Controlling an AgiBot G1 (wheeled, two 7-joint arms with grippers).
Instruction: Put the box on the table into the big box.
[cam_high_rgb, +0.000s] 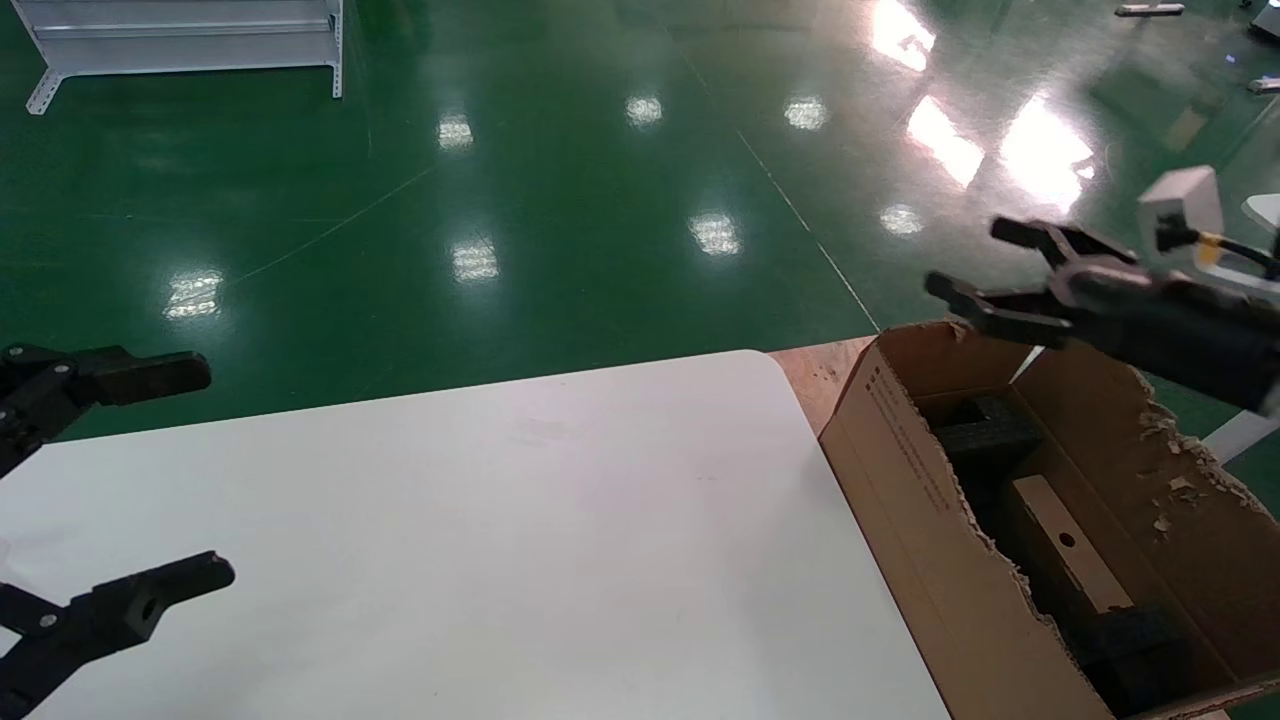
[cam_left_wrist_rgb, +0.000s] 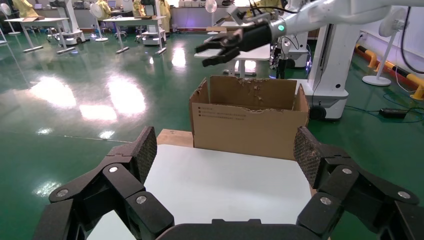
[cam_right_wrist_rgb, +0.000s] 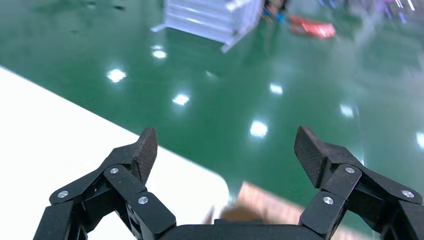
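The box (cam_high_rgb: 1070, 545) is already inside the big box (cam_high_rgb: 930, 520): tan top with the round hole faces up, lying along the carton's length, black foam blocks (cam_high_rgb: 985, 432) at both ends of it. Can't tell whether it's seated flat or propped on the foam.

Big box sits just off the tabletop's right edge, touching or nearly so, on a wooden surface (cam_high_rgb: 820, 370) that shows behind the tabletop corner. Torn flap edges ragged, printed text on the side facing the tabletop (cam_high_rgb: 520, 530). Tabletop bare of any other small box in head view, and in the left wrist view too.

Right gripper (cam_high_rgb: 985, 270) hangs in the air above the carton's far corner, fingers spread wide, holding nothing. Right wrist view agrees: both fingers (cam_right_wrist_rgb: 142, 152) well apart, nothing between them, green floor and the tabletop corner below.

Left gripper (cam_high_rgb: 175, 475) is at the tabletop's left edge, well apart from the carton, fingers wide, empty. Its wrist view looks across the tabletop at the big box (cam_left_wrist_rgb: 250, 117) with the right gripper (cam_left_wrist_rgb: 212, 52) above it.

Judgement: placement looks done, box in and released. What's left, at most: pull the right arm clear and park it. Nothing on the tabletop to pick.
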